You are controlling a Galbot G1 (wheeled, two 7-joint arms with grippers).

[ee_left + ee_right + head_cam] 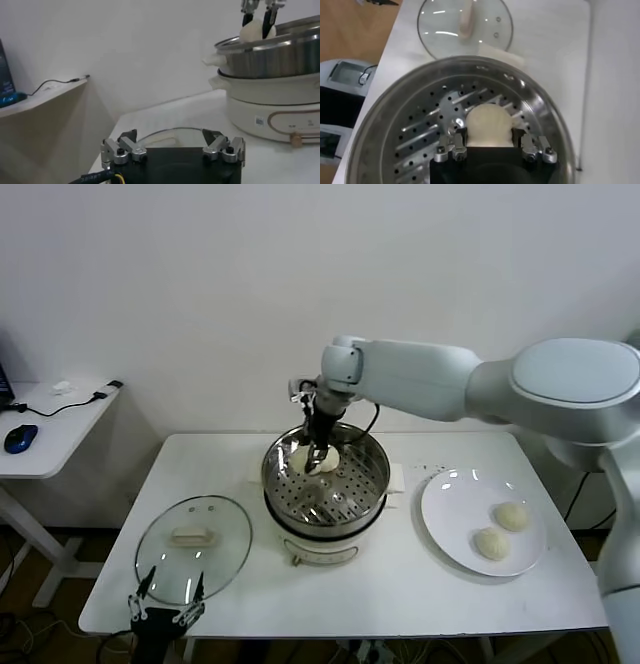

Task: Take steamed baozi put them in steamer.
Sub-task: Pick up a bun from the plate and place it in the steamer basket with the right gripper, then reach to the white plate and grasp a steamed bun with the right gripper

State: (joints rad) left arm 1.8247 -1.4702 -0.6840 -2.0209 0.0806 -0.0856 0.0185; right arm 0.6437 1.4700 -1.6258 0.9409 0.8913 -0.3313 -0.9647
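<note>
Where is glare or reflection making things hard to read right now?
Head view: ceiling light streaks on the glass lid and plate. Right wrist view: bright reflections on the steamer wall, while the baozi in the right gripper reads clearly.

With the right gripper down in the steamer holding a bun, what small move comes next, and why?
Probably lower slightly and open: the right gripper grips a baozi just above the steamer floor, beside another bun.
</note>
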